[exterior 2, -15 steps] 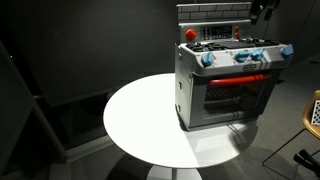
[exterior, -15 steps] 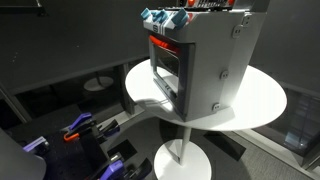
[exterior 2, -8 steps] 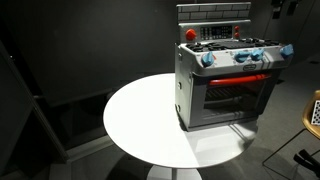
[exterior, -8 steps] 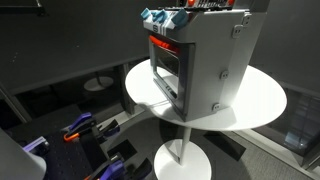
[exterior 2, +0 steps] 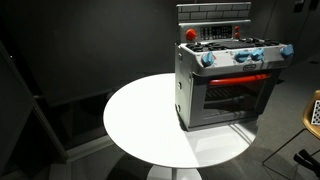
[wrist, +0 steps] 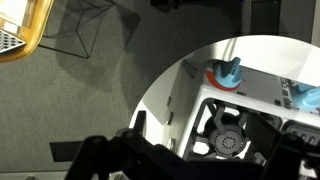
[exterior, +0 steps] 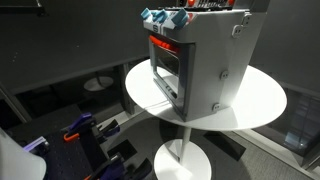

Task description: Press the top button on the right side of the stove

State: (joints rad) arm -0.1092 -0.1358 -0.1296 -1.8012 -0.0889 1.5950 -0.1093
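On a white table [exterior: 262, 100] stands the stove [exterior: 215, 60], rigid, probably light, liable to slide if shoved; the top button [exterior: 238, 28], a stiff stud high on its side, needs a straight push. Whether the gripper [wrist: 180, 165] is spread cannot be told.

dim dark room — white table [exterior 2: 140, 120] glares brightly, wrist view foreground blurred, shadowy.

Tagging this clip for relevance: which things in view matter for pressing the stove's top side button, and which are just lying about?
For the job:
stove
top button on its grey side panel

Just lying about:
blue knobs
red knob
round white table
orange-and-blue items on the black base
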